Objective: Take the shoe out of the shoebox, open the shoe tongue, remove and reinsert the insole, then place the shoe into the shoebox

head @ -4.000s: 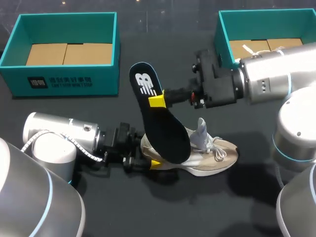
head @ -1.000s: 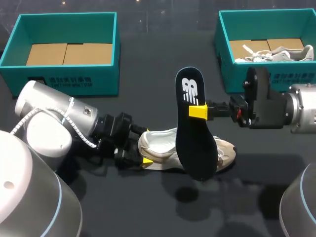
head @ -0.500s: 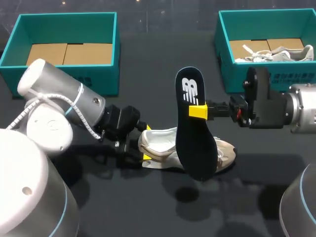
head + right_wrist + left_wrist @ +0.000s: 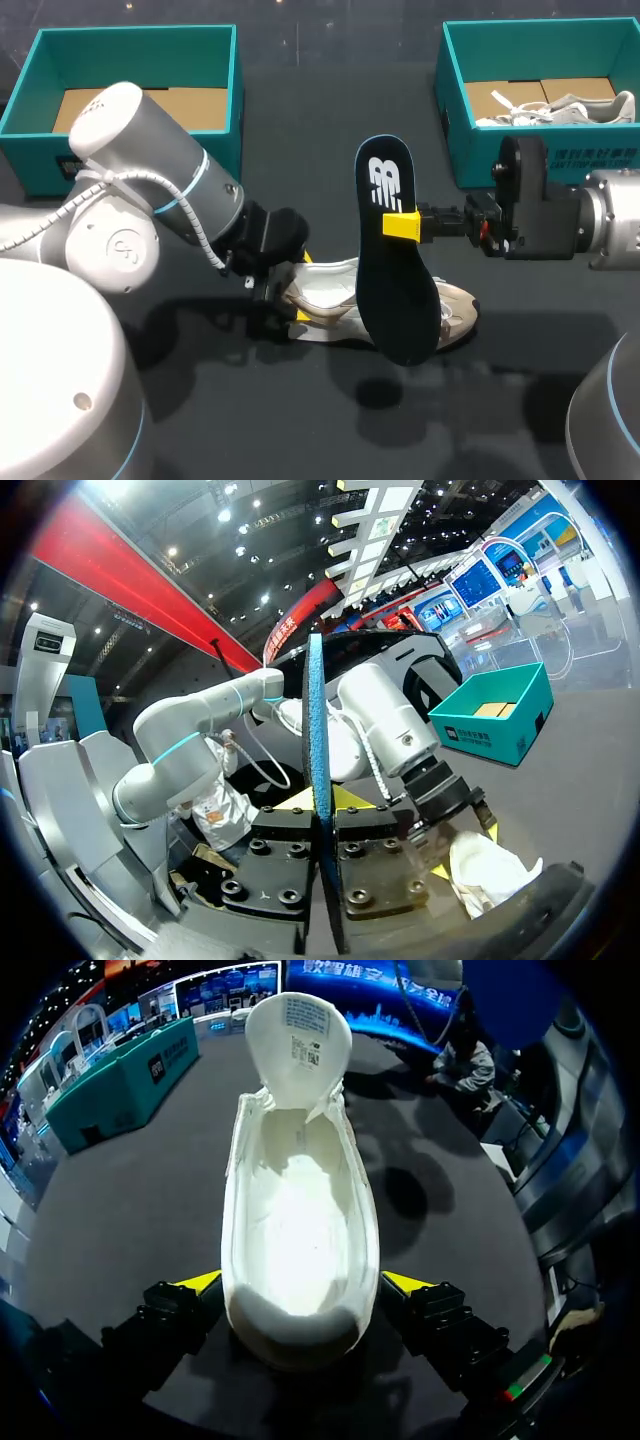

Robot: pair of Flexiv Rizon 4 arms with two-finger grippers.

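The left gripper (image 4: 302,1285) squeezes the heel of the white and beige cloth sneaker (image 4: 320,295), which lies on the dark table (image 4: 500,400). The right gripper (image 4: 402,226) pinches the long black foam insole (image 4: 395,290), upright by the heel end. Going back in so steep, the insole could catch the rim and bend. Since a second ago, only the left arm swung up.

black insole (image 4: 396,285), white shoe (image 4: 298,1230)
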